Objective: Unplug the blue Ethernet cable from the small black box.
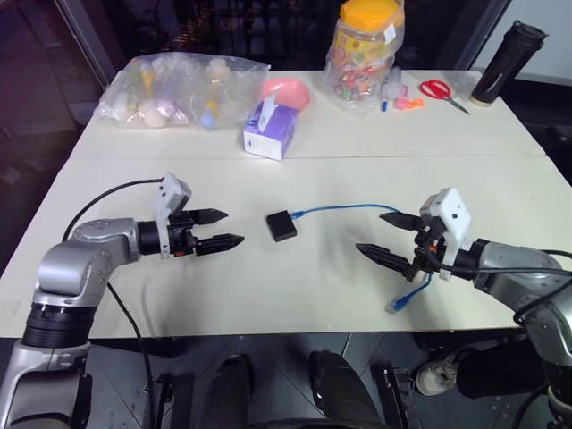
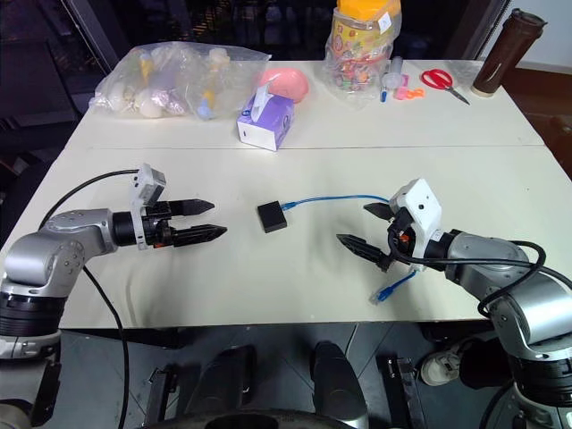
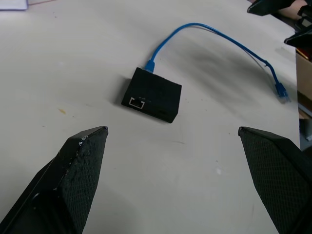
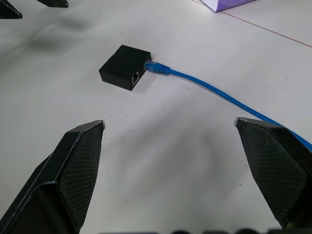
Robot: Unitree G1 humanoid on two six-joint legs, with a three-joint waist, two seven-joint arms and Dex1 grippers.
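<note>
White tabletop [image 1: 322,295] held the small black box [image 1: 281,225] mid-frame, blue Ethernet cable [image 1: 344,208] plugged in. Left gripper [image 1: 221,229] and right gripper [image 1: 386,236] gaped empty. Left wrist view revealed a spare port [image 3: 137,102].

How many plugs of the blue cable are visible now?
2: one plug sits in the small black box; the free plug lies near the table's front edge, below the right gripper.

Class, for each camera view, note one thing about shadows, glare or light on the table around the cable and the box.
Left eye view: even light, faint glare on the table. Left wrist view: a soft dark shadow lies under the arc of the blue Ethernet cable; the small black box stays sharp. Right wrist view: soft grey shadows on the table by the box.
</note>
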